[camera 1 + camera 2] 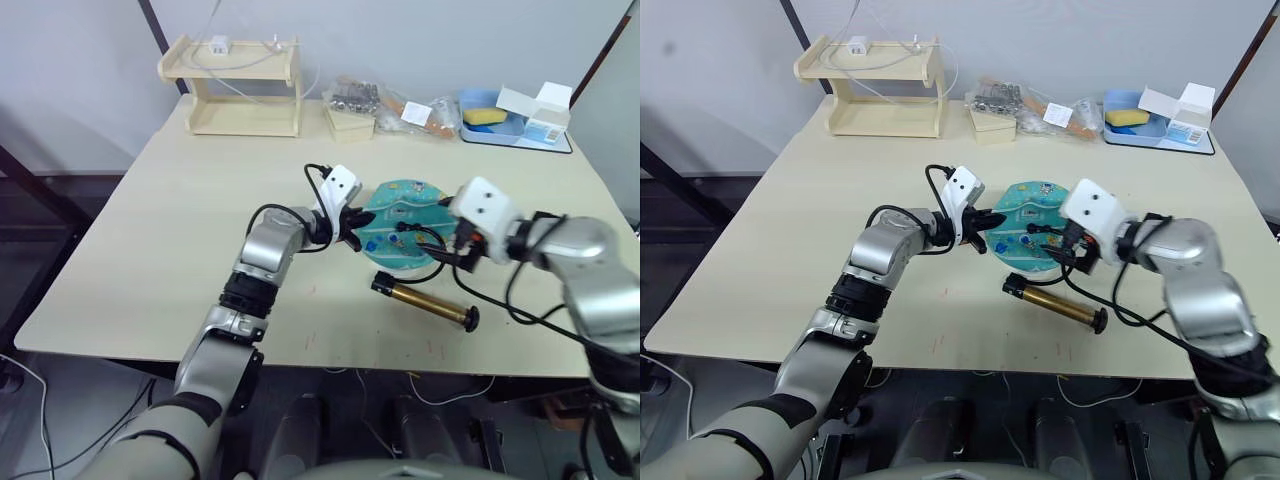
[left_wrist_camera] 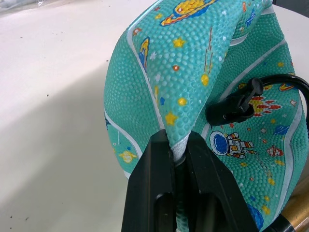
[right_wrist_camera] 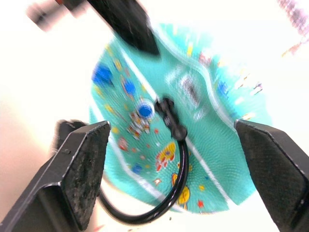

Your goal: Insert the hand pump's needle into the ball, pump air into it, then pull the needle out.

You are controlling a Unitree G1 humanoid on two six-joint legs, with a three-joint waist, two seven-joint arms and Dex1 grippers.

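**Needle seated in a limp ball, pump lying idle on the table**

At the centre of the head camera's frame, the flattened teal ball (image 1: pixel 402 226) lies on the pale table (image 1: pixel 180 240), one edge folded up and pinched tight between the two black fingers of the left gripper (image 2: pixel 175 152). The wrist camera on that arm shows the fold of pebbled rubber clamped between the fingers. The black fitting that carries the needle (image 2: pixel 235 104) rests against the ball's skin beside an astronaut print; the metal pin itself cannot be seen, so it appears to be pushed into the valve, though that is a judgement. The thin black hose (image 3: pixel 173 189) loops away from it toward the hand pump (image 1: pixel 425 301), which lies on the table just below the ball in the frame, amber cylinder flat and unheld.

The right gripper (image 3: pixel 174 159) hangs over the ball with its fingers spread wide and nothing between them.

Insertion looks done and pumping not yet begun, the ball being plainly airless. The next move calls for the left gripper to open, let go of the ball and pull back, while the free right gripper moves off to the side and the pump stays untouched on the table.
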